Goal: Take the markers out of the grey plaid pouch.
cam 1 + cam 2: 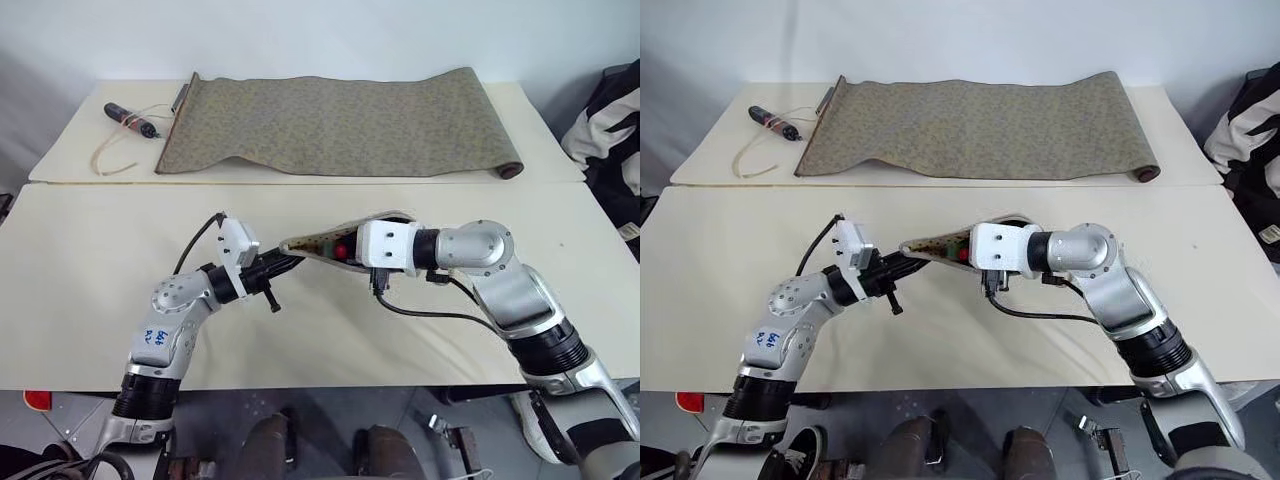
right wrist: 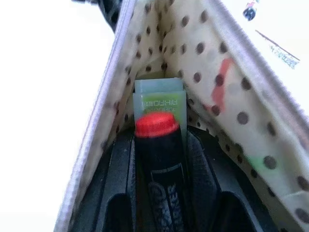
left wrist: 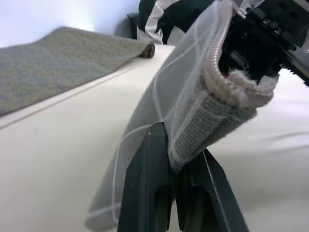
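1. The near cream table is smooth and matte.
2. Above it, the left end effector pinches the end of the grey plaid pouch, woven fabric with white grid lines.
3. The right end effector, inside the dotted lining, clamps the black, red-ended marker; a pale green marker lies behind.
4. An olive cloth roll lies on the far table.

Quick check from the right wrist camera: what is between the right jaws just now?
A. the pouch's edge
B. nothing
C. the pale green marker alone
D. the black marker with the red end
D: the right gripper is inside the open pouch, its jaws closed on the black marker with the red end, and the green marker lies behind it.
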